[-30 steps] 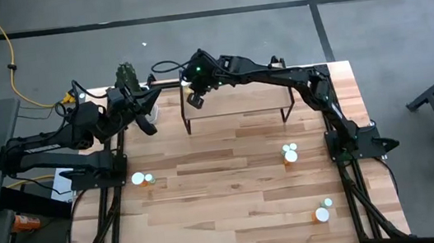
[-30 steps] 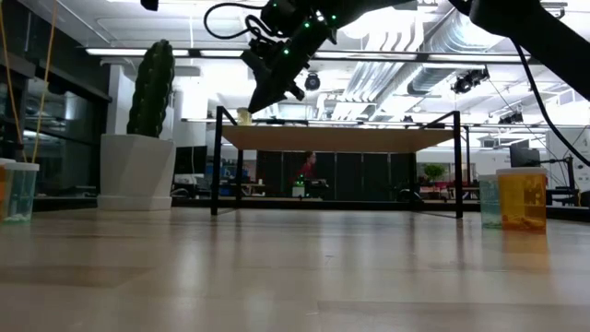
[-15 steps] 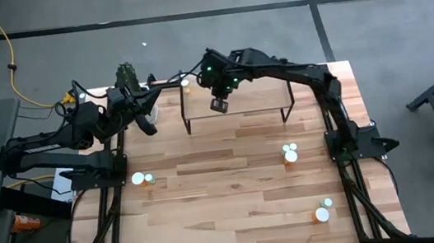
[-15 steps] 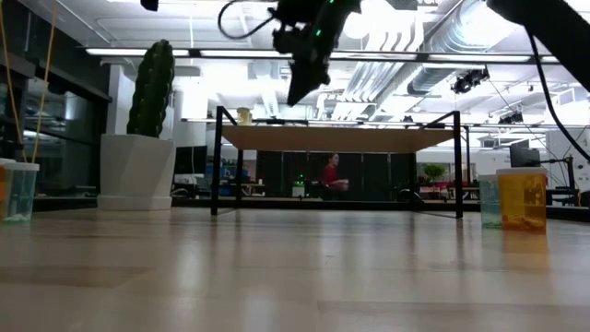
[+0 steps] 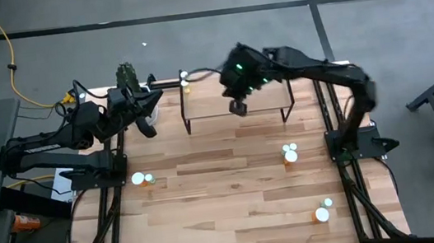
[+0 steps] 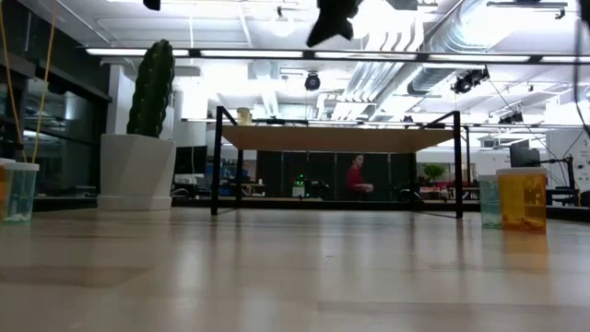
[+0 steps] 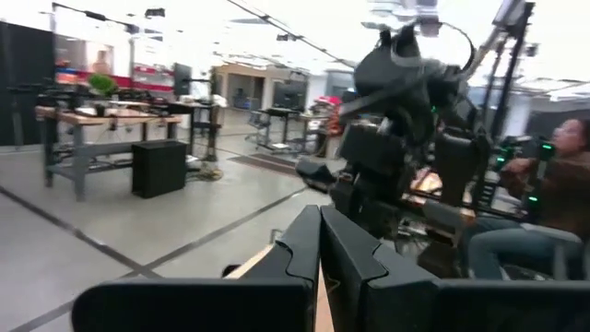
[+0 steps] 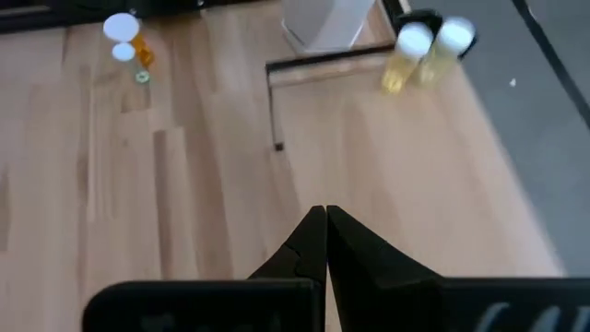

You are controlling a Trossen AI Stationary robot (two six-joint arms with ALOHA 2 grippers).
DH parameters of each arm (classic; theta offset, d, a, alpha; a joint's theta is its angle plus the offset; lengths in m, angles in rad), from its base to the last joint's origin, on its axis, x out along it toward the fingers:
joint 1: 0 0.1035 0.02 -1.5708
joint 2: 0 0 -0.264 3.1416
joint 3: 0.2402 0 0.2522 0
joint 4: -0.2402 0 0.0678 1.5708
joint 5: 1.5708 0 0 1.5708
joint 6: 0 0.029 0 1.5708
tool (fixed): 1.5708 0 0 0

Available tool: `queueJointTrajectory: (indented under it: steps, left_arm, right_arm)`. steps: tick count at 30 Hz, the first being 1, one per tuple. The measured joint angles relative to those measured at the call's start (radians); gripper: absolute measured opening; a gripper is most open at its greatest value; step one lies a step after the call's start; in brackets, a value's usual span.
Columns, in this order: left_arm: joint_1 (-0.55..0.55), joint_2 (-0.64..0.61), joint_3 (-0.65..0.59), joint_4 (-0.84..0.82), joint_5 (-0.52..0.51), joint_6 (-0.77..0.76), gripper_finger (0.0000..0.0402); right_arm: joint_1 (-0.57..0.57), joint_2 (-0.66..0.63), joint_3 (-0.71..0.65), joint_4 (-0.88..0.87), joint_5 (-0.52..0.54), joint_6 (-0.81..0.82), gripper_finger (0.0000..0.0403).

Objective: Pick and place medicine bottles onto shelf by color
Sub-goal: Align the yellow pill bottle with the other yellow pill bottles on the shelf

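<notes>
Leaving yellowish bottle (image 5: pixel 184 78), right gripper (image 5: pixel 237 108) retreated.

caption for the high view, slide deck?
Right gripper above the shelf, bottles at its corner; left gripper waits.

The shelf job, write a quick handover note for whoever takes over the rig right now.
Right gripper: shut, empty, raised above the shelf.
Left gripper: shut, empty, waiting at the table's far left beside the cactus pot.
Done: two yellowish bottles stand at the shelf's far left corner.
Left: three groups of bottles on the tabletop, one at left, one at right centre, one at near right. In the low view the right-side ones include an orange bottle. Place these by colour next.
</notes>
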Motion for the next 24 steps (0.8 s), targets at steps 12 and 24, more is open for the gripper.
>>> queueJointTrajectory:
  steps: [12,24]
  left_arm:
    - [-0.001,0.000,-0.069,0.038,0.171,-0.013,0.0000]
    - [-0.119,0.005,-0.280,0.389,0.060,-0.083,0.0000]
  right_arm:
    - [0.085,-0.693,-0.810,0.587,0.005,0.350,0.0000]
    - [0.113,-0.911,-0.997,0.820,0.008,0.371,0.0000]
